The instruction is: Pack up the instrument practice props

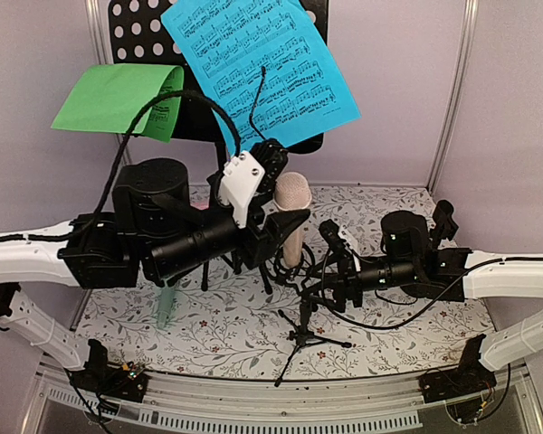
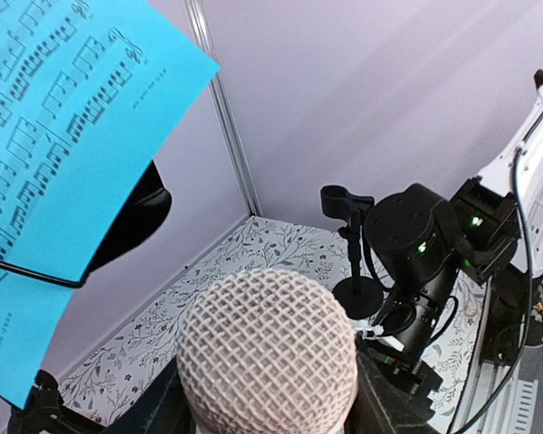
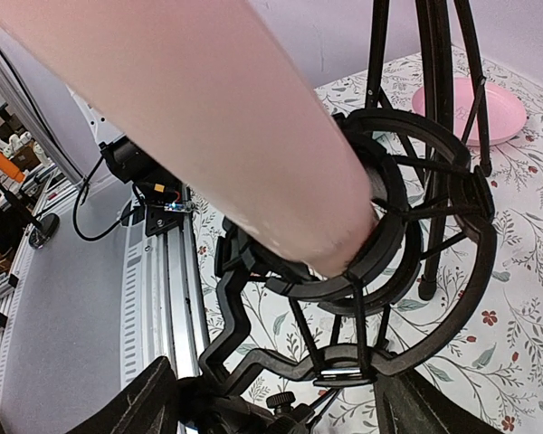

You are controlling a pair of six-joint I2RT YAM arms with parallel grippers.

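Observation:
My left gripper (image 1: pixel 285 226) is shut on the peach toy microphone (image 1: pixel 292 237), which stands upright; its mesh head (image 2: pixel 267 348) fills the left wrist view between my fingers. The microphone's lower end (image 3: pixel 208 127) sits in the ring mount (image 3: pixel 389 240) of a small black tripod (image 1: pixel 305 333). My right gripper (image 1: pixel 330 276) is part open at that mount's base (image 3: pixel 326 384). Behind stands the black perforated music desk (image 1: pixel 134 36), with the blue sheet (image 1: pixel 262 63) and the green sheet (image 1: pixel 118 95) on it. A pale green microphone (image 1: pixel 167 306) is mostly hidden under my left arm.
A second black stand with a clip (image 2: pixel 348 203) and a round base stands at the back right, beside my right arm (image 2: pixel 425 244). The pink plate (image 3: pixel 471 113) lies behind the music desk's tripod legs (image 3: pixel 434 136). Walls close the back and sides.

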